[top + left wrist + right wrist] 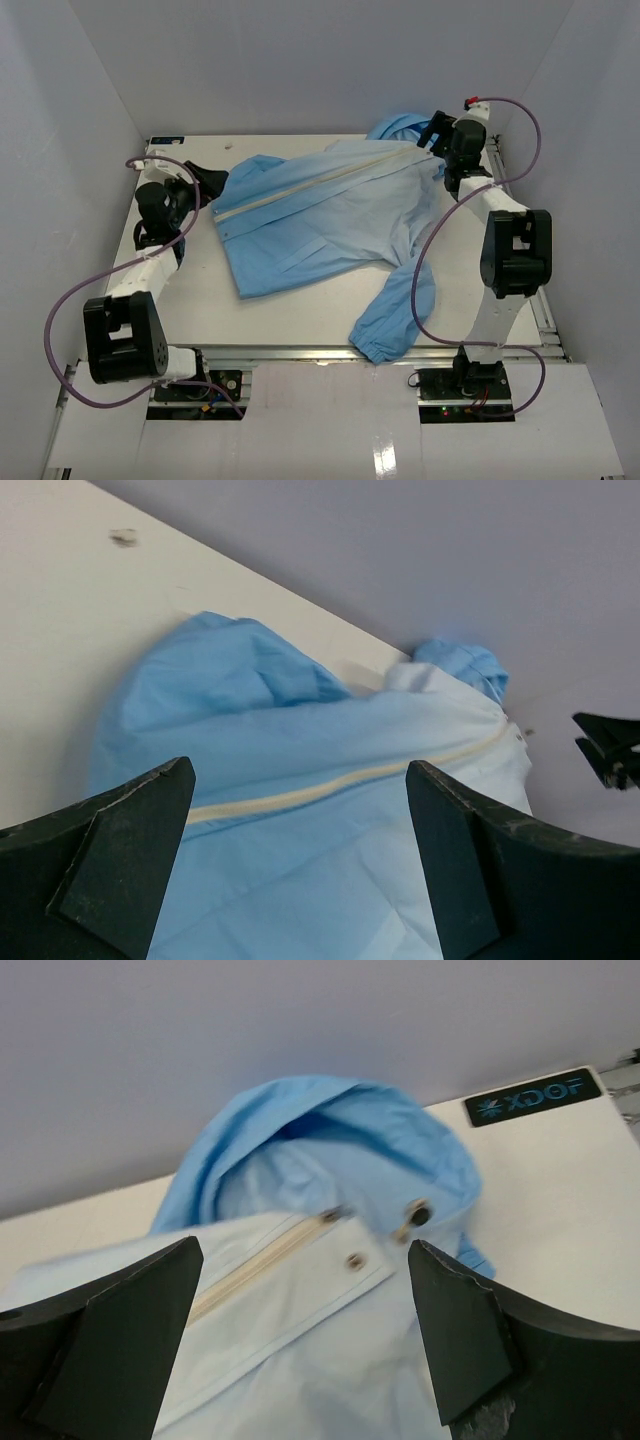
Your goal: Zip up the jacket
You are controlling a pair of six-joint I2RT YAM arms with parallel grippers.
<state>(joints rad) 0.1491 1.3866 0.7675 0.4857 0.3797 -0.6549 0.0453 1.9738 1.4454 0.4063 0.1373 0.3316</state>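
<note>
One jacket (320,215), two tools (205,186) (434,131), one table (290,318)

Top external: high, behind near edge of table (300,320), looks down and forward, far, whole top in frame. Left wrist: low, near, at hem end of jacket (300,880), faces along zipper strip (330,790) toward hood (460,665), left fingers (110,870) at bottom. Right wrist: low, near, at hood end, faces back wall, right fingers (110,1340) at bottom. All three share zipper strip.

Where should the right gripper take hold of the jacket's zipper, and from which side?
Probably the zipper strip at its collar end, coming from the hood side. The strip lies flat and straight, and the open right gripper faces that end.
</note>
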